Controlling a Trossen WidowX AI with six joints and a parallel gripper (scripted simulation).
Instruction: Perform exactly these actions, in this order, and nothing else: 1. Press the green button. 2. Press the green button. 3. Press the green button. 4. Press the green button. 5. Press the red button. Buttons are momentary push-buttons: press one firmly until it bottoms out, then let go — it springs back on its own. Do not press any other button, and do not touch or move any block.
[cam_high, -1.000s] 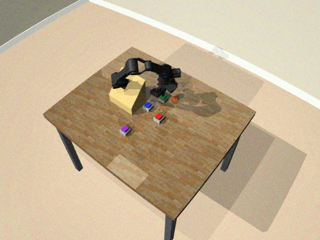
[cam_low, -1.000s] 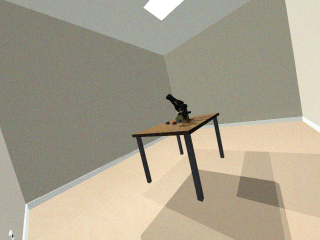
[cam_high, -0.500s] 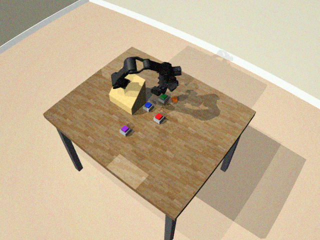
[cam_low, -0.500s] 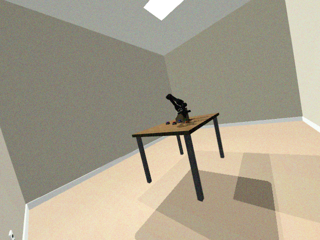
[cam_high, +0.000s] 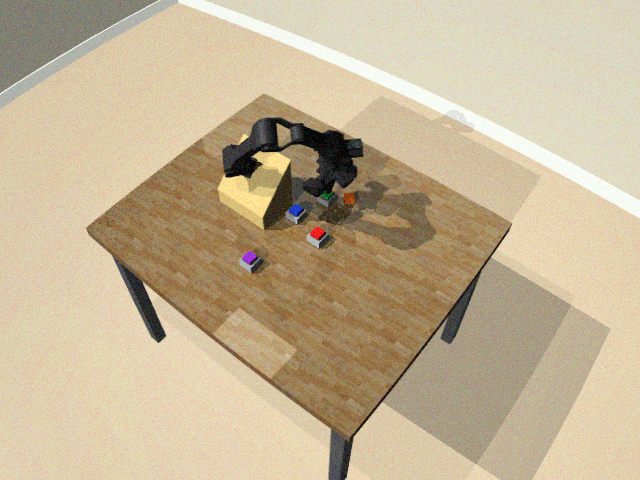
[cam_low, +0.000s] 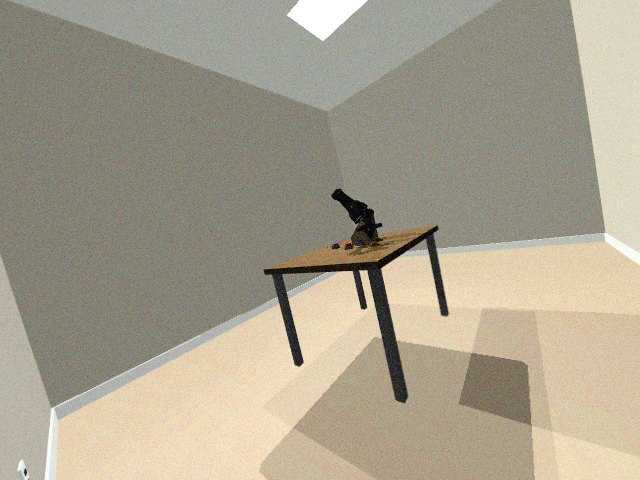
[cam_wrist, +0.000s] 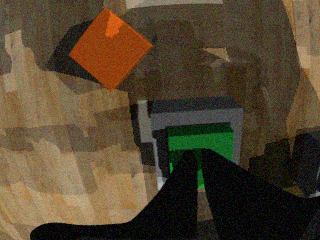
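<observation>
The green button (cam_high: 327, 195) (cam_wrist: 217, 140) sits in a grey base near the arm's side of the table. My gripper (cam_high: 327, 191) (cam_wrist: 196, 158) is shut and empty, pointing down. Its fingertips are right at the green cap and cover part of it in the wrist view. Whether they touch it or the cap is pushed in, I cannot tell for sure. The red button (cam_high: 317, 234) stands on its grey base toward the front of the green one, with no part of the gripper over it.
An orange block (cam_high: 349, 198) (cam_wrist: 111, 52) lies close beside the green button. A blue button (cam_high: 296, 210) stands between the green button and the yellow angular block (cam_high: 245, 198) near the arm's base. A purple button (cam_high: 250, 257) stands farther off.
</observation>
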